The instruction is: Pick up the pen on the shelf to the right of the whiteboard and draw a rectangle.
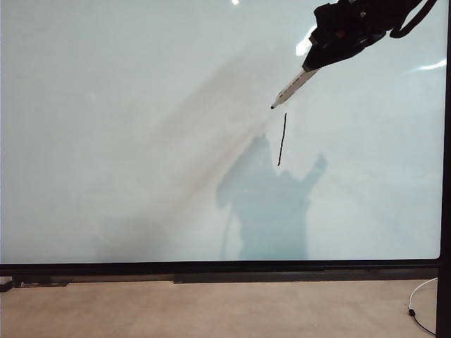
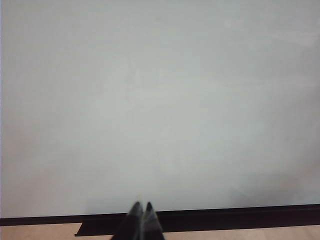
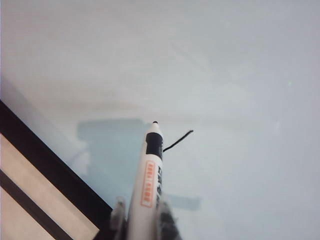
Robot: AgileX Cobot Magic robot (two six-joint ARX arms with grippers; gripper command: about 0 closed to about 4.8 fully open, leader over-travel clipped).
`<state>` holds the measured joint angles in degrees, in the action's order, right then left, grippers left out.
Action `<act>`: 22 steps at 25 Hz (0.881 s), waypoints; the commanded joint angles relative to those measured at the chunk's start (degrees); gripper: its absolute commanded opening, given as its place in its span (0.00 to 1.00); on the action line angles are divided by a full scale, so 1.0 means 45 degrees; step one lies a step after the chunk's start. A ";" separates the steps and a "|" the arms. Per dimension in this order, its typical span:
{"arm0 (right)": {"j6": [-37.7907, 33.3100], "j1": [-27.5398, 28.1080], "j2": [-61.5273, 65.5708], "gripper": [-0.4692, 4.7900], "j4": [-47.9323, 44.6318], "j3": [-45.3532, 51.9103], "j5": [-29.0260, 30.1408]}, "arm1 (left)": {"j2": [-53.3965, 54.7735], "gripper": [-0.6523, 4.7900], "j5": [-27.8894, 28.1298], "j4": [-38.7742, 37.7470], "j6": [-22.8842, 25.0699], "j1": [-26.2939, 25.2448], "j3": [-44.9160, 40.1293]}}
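The whiteboard [image 1: 141, 141] fills the exterior view. High at its right, my right gripper [image 1: 313, 65] is shut on the pen [image 1: 292, 87], a white marker whose dark tip points down-left toward the board. In the right wrist view the pen [image 3: 148, 180] sticks out between that gripper's [image 3: 142, 205] fingers. One short, near-vertical black stroke [image 1: 282, 139] stands just below and right of the tip; the stroke [image 3: 177, 141] lies beside the tip. Whether the tip touches the board I cannot tell. No rectangle is in view. My left gripper [image 2: 142, 206] is shut and empty, low before the board.
A black frame [image 1: 211, 267] runs along the board's lower edge, with a dark ledge [image 1: 296, 277] under it and a tan surface [image 1: 211, 310] below. A black upright [image 1: 445, 176] borders the right edge. A white cable [image 1: 421, 299] lies at the lower right.
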<state>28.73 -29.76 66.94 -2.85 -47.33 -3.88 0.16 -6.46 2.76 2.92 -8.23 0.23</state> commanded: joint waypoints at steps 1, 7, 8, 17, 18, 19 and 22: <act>-0.1642 0.0010 -0.0481 0.08 -0.1336 0.0636 0.0131 | 0.0005 0.11 -0.0053 0.0155 -0.0039 0.0000 0.0034; -0.4017 0.0403 -0.0986 0.08 -0.3847 0.2268 0.0267 | 0.0005 0.11 -0.0049 0.0155 -0.0039 0.0000 0.0034; -0.4299 0.0486 -0.0991 0.08 -0.4138 0.2429 0.0287 | 0.0005 0.11 -0.0049 0.0160 -0.0039 0.0000 0.0034; -0.7009 0.2506 -0.0379 0.08 -0.7266 0.3886 0.3463 | 0.0005 0.11 -0.0053 0.0160 -0.0039 0.0000 0.0034; -0.7087 0.2754 -0.0189 0.08 -0.7480 0.3881 0.3925 | 0.0005 0.11 -0.0053 0.0155 -0.0039 0.0000 0.0034; -0.7150 0.2948 -0.0005 0.08 -0.7728 0.3881 0.4352 | 0.0005 0.11 -0.0049 0.0155 -0.0039 0.0000 0.0034; -0.7048 0.3473 0.0486 0.08 -0.7902 0.3881 0.5469 | 0.0005 0.11 -0.0053 0.0160 -0.0039 0.0000 0.0034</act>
<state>-3.14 -14.72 68.90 -36.80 -29.63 18.24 0.16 -6.46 2.76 2.92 -8.23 0.23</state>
